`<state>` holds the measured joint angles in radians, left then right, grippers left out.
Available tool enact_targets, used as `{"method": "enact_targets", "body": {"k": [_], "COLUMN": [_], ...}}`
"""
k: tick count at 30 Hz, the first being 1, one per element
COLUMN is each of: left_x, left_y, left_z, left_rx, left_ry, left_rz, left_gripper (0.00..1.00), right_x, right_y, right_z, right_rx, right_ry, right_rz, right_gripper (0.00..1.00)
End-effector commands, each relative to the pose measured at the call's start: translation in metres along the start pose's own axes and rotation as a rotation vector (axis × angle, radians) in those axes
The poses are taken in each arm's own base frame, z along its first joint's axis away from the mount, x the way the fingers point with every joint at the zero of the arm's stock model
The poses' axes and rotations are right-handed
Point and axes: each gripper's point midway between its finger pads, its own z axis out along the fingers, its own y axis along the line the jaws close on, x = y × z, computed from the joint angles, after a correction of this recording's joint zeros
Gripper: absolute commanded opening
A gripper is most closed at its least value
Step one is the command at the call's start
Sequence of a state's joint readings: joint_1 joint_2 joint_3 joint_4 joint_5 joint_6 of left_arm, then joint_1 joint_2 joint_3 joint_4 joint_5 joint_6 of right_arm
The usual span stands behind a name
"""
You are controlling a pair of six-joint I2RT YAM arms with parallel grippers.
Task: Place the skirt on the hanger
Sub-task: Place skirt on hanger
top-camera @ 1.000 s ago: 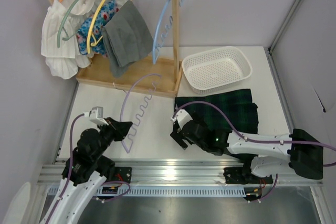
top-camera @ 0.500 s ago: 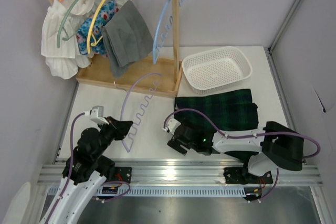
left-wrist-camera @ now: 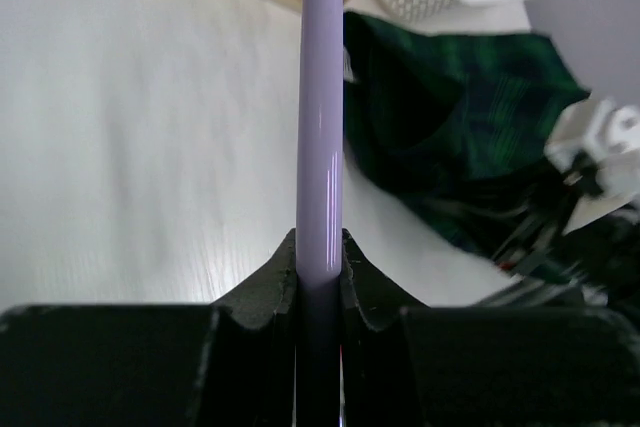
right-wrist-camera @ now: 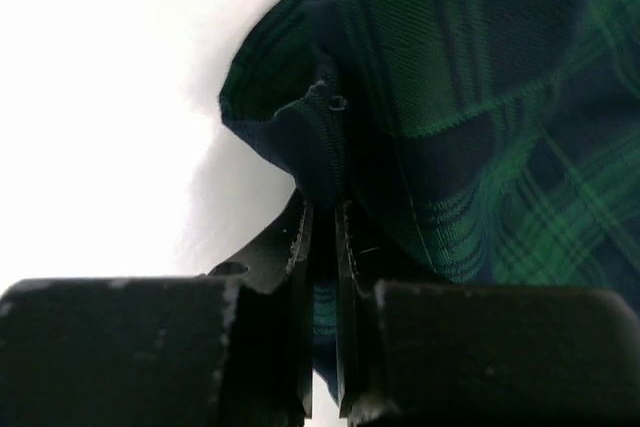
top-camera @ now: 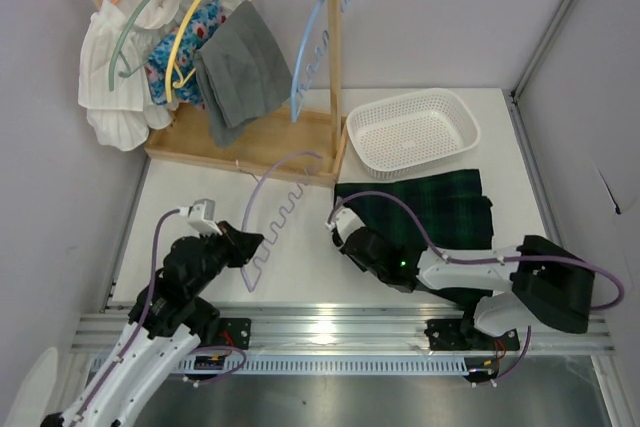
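Left hand (left-wrist-camera: 320,259) clamps the smooth, wavy lilac hanger (left-wrist-camera: 322,97); right hand (right-wrist-camera: 322,237) pinches the woven plaid skirt (right-wrist-camera: 470,97).

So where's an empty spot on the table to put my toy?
Bare table lies left of the purple hanger, below the wooden rack. The middle is crowded: hanger, green skirt, left gripper and right gripper meet there.

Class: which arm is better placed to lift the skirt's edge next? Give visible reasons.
Right. The right fingers pinch the skirt at its edge; the left fingers are occupied clamping the purple hanger.
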<state>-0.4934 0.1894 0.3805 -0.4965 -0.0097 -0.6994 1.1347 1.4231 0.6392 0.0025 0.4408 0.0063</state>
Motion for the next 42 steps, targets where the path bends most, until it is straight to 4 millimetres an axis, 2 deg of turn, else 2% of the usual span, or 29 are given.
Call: {"method": "enact_targets", "body": {"k": [1,2,5,8,9,11,12,15,16,19,22,28,30,33,37,42], "left_x": [-0.002,-0.005,-0.013,-0.006,0.004,0.011,0.011,0.009,0.002,0.001,0.000,0.013,0.024,0.033,0.056,0.081], "left_y": [-0.020,-0.024,-0.039,-0.054,-0.055,-0.065,-0.058,-0.065,-0.062,-0.059,-0.057,-0.071,-0.074,-0.091,-0.091,-0.104], "left_z": [0.006,0.004,0.002,0.009,0.015,0.017,0.023,0.025,0.028,0.033,0.035,0.039,0.042,0.046,0.050,0.050], "left_rx": [0.076,0.089,0.134,0.187,0.178,0.194,0.134,0.108,0.060,-0.002,-0.050,-0.042,-0.048,-0.013,-0.029,0.023], "left_ry": [-0.034,-0.052,-0.103,-0.082,-0.050,-0.038,-0.060,-0.088,-0.116,-0.127,-0.149,-0.141,-0.123,-0.104,-0.062,-0.023], "left_rz": [0.034,0.038,0.044,0.040,0.048,0.050,0.057,0.073,0.074,0.073,0.067,0.066,0.085,0.076,0.086,0.029], "left_gripper": [0.00,0.00,0.00,0.00,0.00,0.00,0.00,0.00,0.00,0.00,0.00,0.00,0.00,0.00,0.00,0.00], "right_x": [-0.025,-0.024,-0.024,-0.024,-0.021,-0.018,-0.022,-0.026,-0.031,-0.038,-0.041,-0.059,-0.066,-0.071,-0.078,-0.083], "right_y": [-0.018,-0.026,-0.037,-0.053,-0.057,-0.063,-0.067,-0.070,-0.072,-0.071,-0.069,-0.061,-0.059,-0.052,-0.046,-0.037], "right_z": [-0.018,-0.028,-0.043,-0.069,-0.074,-0.082,-0.092,-0.103,-0.111,-0.121,-0.125,-0.135,-0.138,-0.135,-0.134,-0.132], "right_rx": [0.066,0.081,0.080,0.082,0.089,0.102,0.092,0.065,0.047,0.010,0.005,-0.046,-0.061,-0.085,-0.099,-0.142], "right_ry": [-0.163,-0.202,-0.265,-0.362,-0.370,-0.388,-0.432,-0.482,-0.517,-0.557,-0.566,-0.627,-0.652,-0.647,-0.658,-0.675], "right_rz": [0.227,0.280,0.430,0.536,0.550,0.586,0.616,0.664,0.685,0.697,0.682,0.661,0.655,0.632,0.619,0.614], "right_gripper": [0.00,0.00,0.00,0.00,0.00,0.00,0.00,0.00,0.00,0.00,0.00,0.00,0.00,0.00,0.00,0.00]}}
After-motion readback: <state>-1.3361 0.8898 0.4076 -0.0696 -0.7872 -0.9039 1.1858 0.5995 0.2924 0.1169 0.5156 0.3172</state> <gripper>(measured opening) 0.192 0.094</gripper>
